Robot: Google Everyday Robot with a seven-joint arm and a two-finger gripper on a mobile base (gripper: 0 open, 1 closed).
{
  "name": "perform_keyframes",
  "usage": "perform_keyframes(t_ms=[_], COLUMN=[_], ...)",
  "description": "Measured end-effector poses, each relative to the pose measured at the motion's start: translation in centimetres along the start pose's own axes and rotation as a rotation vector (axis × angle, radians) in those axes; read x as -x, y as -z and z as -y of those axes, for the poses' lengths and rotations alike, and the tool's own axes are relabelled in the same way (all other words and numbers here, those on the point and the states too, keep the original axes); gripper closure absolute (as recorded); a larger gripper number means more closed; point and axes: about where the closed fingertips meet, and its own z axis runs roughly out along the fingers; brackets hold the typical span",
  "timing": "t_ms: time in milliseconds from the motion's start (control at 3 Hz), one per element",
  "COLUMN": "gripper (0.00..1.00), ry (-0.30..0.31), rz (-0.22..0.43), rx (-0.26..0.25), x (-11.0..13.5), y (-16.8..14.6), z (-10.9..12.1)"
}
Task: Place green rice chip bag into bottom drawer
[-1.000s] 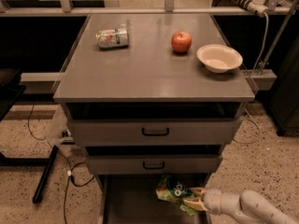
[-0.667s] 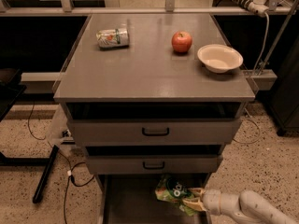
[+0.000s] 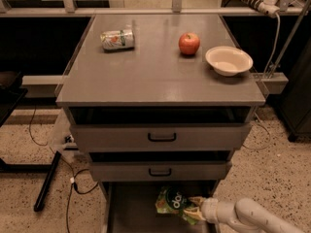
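The green rice chip bag [image 3: 171,201] shows at the bottom centre, a light-green pouch with a dark round logo, over the open bottom drawer [image 3: 131,212], a grey tray pulled out below the two upper drawers. My gripper [image 3: 194,208] reaches in from the lower right on a white arm and is shut on the bag's right edge. I cannot tell whether the bag rests on the drawer floor or hangs just above it.
On the cabinet top lie a green-and-white can [image 3: 117,39] on its side, a red apple [image 3: 189,43] and a white bowl [image 3: 228,60]. The two upper drawers [image 3: 161,137] with black handles are closed. Cables and a black bar [image 3: 47,181] lie on the floor at left.
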Motion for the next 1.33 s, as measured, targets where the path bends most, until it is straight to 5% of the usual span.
perform_keyframes(t_ms=[1333], gripper=[1.0], ry=[0.196], rz=[-0.126], rx=[-0.173], x=[-4.9], y=[-6.2], z=[3.0])
